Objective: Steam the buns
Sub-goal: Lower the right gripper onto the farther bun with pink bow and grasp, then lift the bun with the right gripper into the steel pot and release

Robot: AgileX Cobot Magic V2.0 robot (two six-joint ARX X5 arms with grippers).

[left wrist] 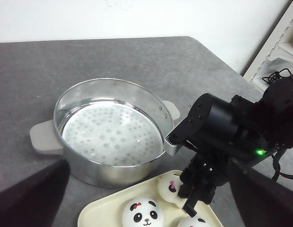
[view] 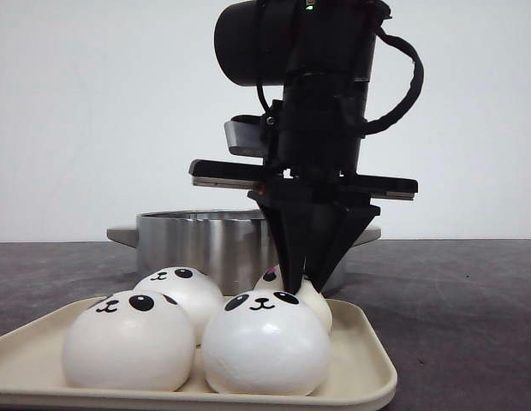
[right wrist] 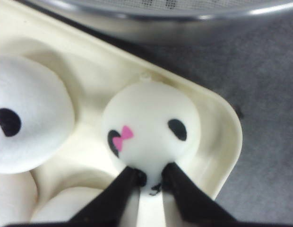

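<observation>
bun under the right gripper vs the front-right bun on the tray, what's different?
The gripped bun wears a pink bow by one eye; the front-right bun shows none. The right gripper pinches the gripped bun's face; the front-right bun sits free. The gripped bun lies in the tray's back corner, nearer the steamer pot. Both are white panda-faced domes.

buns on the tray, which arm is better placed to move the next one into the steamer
Right: its end effector is already down on the bow-marked bun at the tray's steamer-side corner, beside the steamer. The left end effector isn't visible in the front view.

White buns (view: 265, 351) showing black panda faces, one w/ pink bow (right wrist: 122, 135); cream tray (view: 368, 377), silver steamer (left wrist: 108, 135).
</observation>
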